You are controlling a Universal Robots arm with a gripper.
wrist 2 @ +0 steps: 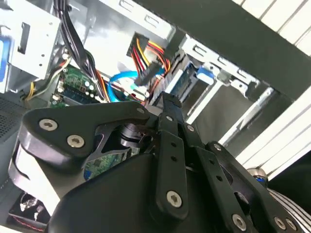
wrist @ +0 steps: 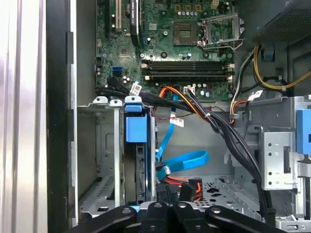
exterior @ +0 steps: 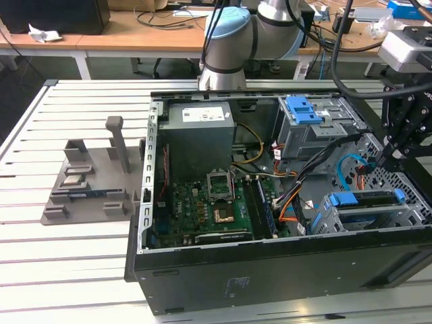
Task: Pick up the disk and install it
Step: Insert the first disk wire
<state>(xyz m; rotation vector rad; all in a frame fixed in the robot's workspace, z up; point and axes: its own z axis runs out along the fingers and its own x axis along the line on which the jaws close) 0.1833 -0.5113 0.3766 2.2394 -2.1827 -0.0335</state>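
One disk (wrist: 136, 160) stands on edge in the drive cage (wrist: 97, 160) at the case's front corner, its long axis running straight away from the gripper (wrist: 165, 208), whose fingers (wrist: 156, 213) sit pressed close together just behind its rear end.

My gripper (exterior: 390, 159) was all matte black, and the disk (wrist: 135, 127) showed a bright blue carrier edge against the dull silver-grey drive cage (wrist: 99, 160). The motherboard (exterior: 202, 206) was dark green with tiny silver specks, and a sky-blue ribbon cable (wrist: 182, 158) curled near orange, red and yellow wires (wrist: 177, 94). The case (exterior: 270, 270) was black, sitting on a white slatted table (exterior: 61, 256) beside a grey fixture (exterior: 88, 182).
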